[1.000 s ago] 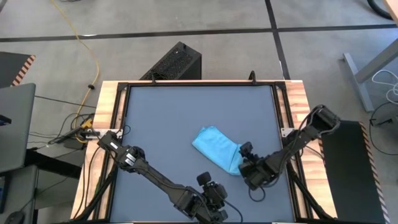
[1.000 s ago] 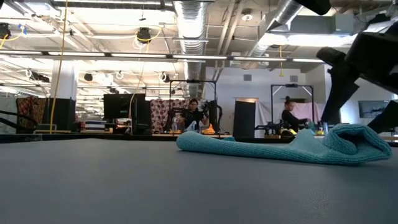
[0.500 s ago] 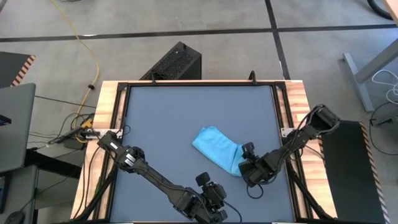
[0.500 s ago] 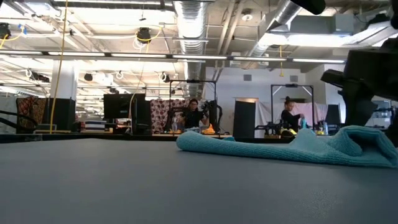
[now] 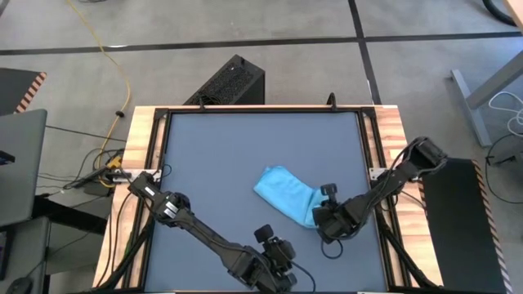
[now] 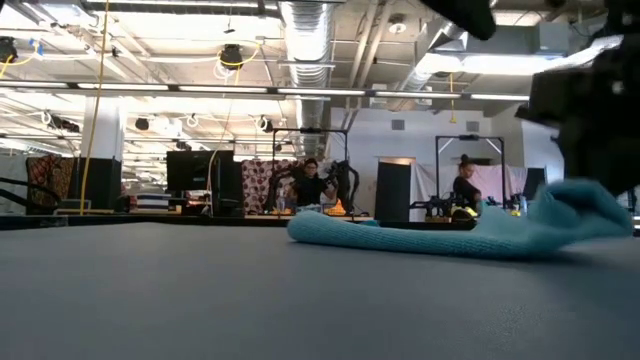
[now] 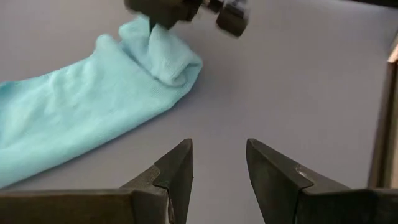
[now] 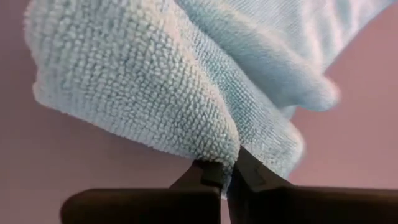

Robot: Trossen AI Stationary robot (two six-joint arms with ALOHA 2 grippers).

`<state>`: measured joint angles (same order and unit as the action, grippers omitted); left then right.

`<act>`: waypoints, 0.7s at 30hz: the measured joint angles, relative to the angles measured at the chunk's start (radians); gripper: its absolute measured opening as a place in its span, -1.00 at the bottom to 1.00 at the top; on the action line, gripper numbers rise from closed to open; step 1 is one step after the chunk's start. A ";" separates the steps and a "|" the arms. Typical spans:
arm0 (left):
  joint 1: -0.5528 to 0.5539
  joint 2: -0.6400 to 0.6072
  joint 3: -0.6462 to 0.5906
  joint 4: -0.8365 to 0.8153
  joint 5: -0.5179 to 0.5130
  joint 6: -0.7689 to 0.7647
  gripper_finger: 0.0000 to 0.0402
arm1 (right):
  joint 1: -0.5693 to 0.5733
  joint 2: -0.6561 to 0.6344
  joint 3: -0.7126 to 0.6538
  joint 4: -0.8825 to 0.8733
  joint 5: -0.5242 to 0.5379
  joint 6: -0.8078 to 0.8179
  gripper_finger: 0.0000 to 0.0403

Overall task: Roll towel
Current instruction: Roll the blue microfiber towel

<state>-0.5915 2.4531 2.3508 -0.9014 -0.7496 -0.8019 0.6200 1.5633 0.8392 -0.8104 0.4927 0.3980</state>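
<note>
High view: the towel (image 5: 286, 194) lies on the right half of the table (image 5: 212, 155) as a narrow folded strip running diagonally, and the right gripper (image 5: 320, 219) is at its near end; the left gripper (image 5: 270, 255) waits near the front edge, apart from the cloth. Low view: the end of the towel (image 6: 470, 232) under the right gripper is raised off the tabletop while the rest lies flat. Left wrist view: the left gripper (image 7: 219, 165) has its fingers spread with nothing between them, hovering over bare table just short of the towel (image 7: 93, 106). Right wrist view: the right gripper (image 8: 227, 171) is clenched on a fold of the towel (image 8: 155, 93), the fingertips pinched together with cloth between them. Risk, as a judgement: the hold appears to take only a thin edge, so the fold could slip out once turned over, and with the far end unrestrained the whole strip may drag across the table instead of rolling up.
</note>
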 joint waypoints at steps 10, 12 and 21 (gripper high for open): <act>-0.025 0.000 0.000 -0.276 -0.169 -0.248 -0.31 | -0.082 -0.047 0.215 -0.214 0.029 0.080 -0.91; -0.031 0.000 0.000 -0.335 -0.181 -0.281 -0.31 | -0.128 -0.047 0.259 -0.218 0.060 0.054 -0.91; -0.074 0.000 0.000 -0.456 -0.210 -0.367 -0.31 | -0.465 -0.047 0.436 -0.218 0.132 -0.183 -0.91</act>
<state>-0.6655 2.4534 2.3508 -1.3575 -0.9596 -1.1686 0.1552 1.5162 1.2750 -1.0286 0.6245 0.2154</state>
